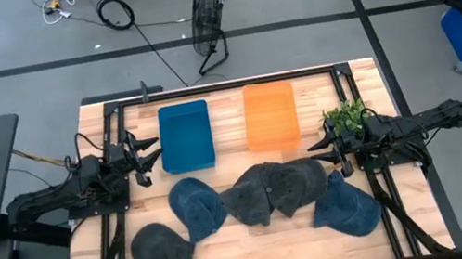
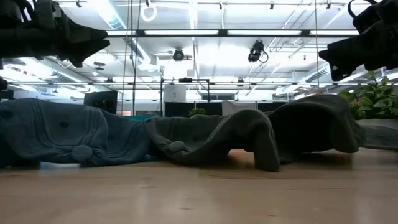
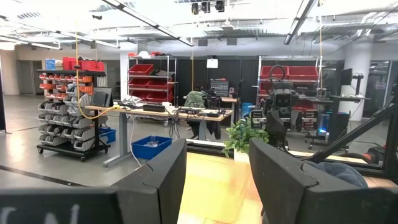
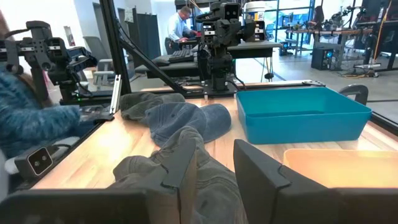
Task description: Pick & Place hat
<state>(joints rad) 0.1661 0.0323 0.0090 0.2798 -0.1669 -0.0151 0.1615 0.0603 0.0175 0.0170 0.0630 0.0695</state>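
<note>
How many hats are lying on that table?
5, maybe more underneath: dark gray hat front-left, blue hat beside it, two overlapping gray hats mid-table, blue hat front-right.

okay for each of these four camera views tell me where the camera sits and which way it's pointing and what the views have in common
High view: overhead, looking straight down on the table; shows both arms, left tool, right tool.
Low view: at tabletop height, looking level across the hats; both arms show at the top corners.
Left wrist view: on the left arm, facing across the table; own fingers show.
Right wrist view: on the right arm, facing the blue bin; own fingers show.
Shared: high and right wrist views both show the blue bin and hats.
</note>
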